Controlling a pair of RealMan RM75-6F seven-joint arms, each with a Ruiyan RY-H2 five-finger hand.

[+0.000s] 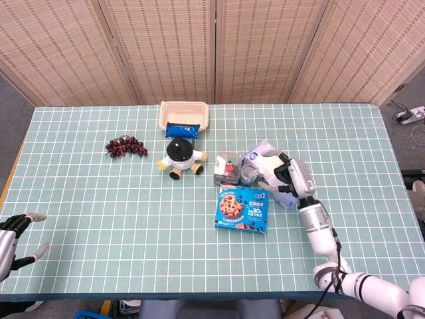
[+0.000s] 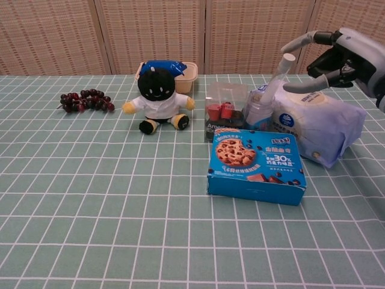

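The wipes pack (image 2: 316, 126), a pale lilac soft pouch, lies at the right of the chest view, right of centre in the head view (image 1: 265, 163), touching the small plastic bottle (image 2: 260, 110) on its left and just behind the cookie box (image 2: 257, 164). It looks light and squashy to me, a filmy wrapper that would dent and might slide under smooth fingers; I would take it across its plump middle from above, not by the crimped end, which would likely fold.

The right hand (image 2: 328, 57) hovers over the pack's top with its fingers (image 2: 281, 73) spread and nothing in them, one reaching down toward the bottle; whether any fingertip touches the pack I cannot tell. The left hand (image 1: 13, 236) sits at the lower left edge of the head view, released, fingers apart, well away from everything.

Counting what lies on the green checked table (image 1: 99, 212):
- One wipes pack, one bottle and one cookie box.
- One clear box (image 2: 224, 108) with red bits inside, left of the bottle.
- One plush doll (image 2: 157, 96) in black and white, near the middle.
- One bunch of dark grapes (image 2: 84, 100), at the left.
- One beige tray (image 1: 184, 114) behind the doll, with one blue snack packet (image 1: 182, 130) in it.
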